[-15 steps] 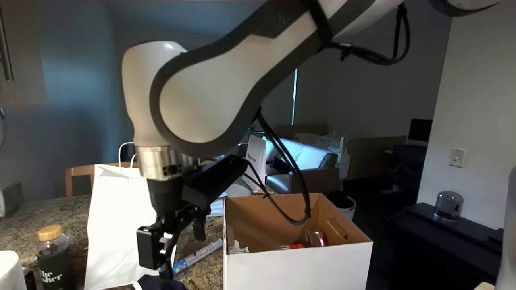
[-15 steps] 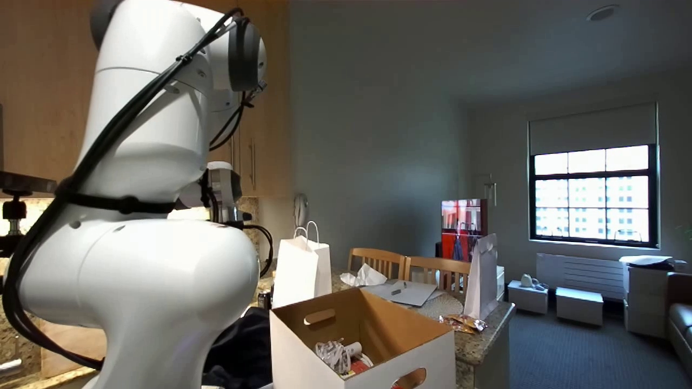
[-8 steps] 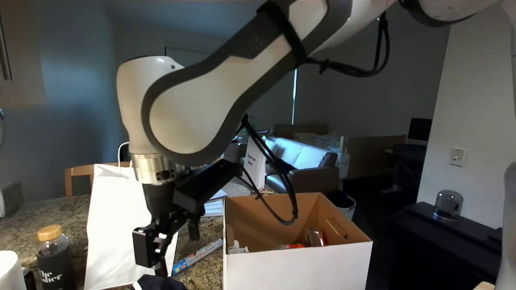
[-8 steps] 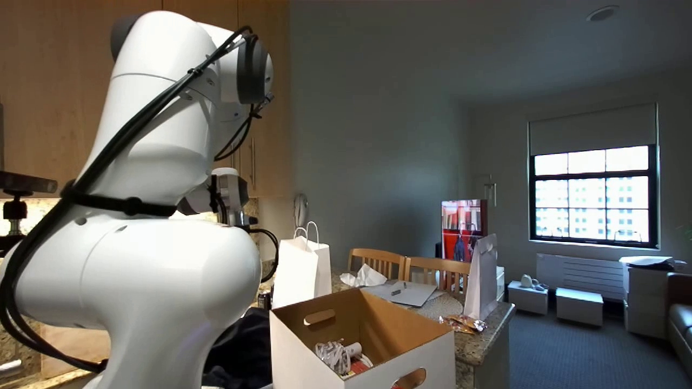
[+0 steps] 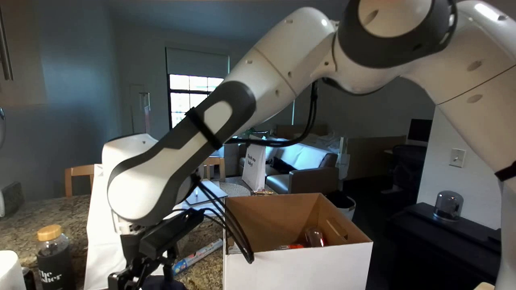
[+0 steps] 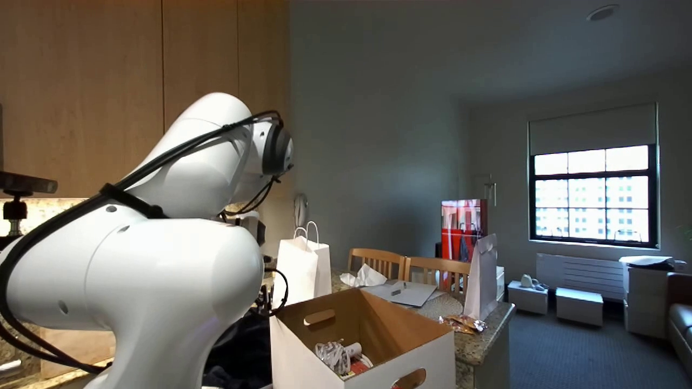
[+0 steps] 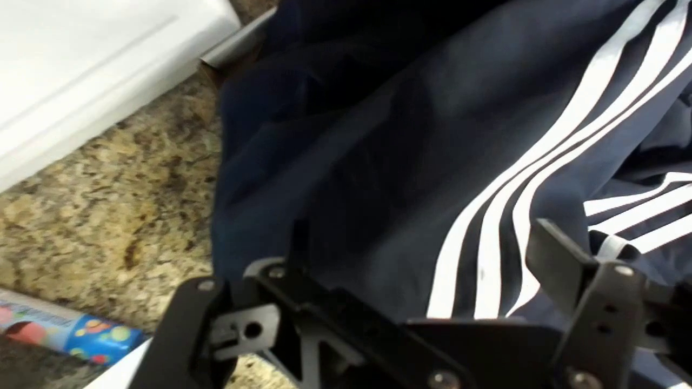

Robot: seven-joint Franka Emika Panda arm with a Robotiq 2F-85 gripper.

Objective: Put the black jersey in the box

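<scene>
The black jersey [image 7: 389, 162] with white stripes lies crumpled on the counter and fills most of the wrist view. In an exterior view only a small dark part of the jersey [image 5: 163, 283] shows at the bottom edge. It also shows behind the arm in an exterior view [image 6: 243, 346]. My gripper [image 7: 427, 248] is open, with its fingers wide apart over the jersey and striped fabric between them; whether they touch it I cannot tell. In an exterior view the gripper [image 5: 145, 276] is low, at the bottom edge. The box [image 5: 298, 268], also in an exterior view [image 6: 308, 359], stands open beside the jersey.
A white paper bag [image 5: 100, 241] stands close behind the gripper. A colourful tube [image 5: 197, 255] lies between gripper and box. A bottle [image 5: 54, 257] stands at the left. The box holds white cables [image 6: 335, 356] and other items. Arm cables hang by the box's near edge.
The arm has reached out and come down, bringing my gripper lower and a little left in an exterior view, down to the jersey. The jersey and the box have not visibly moved.
</scene>
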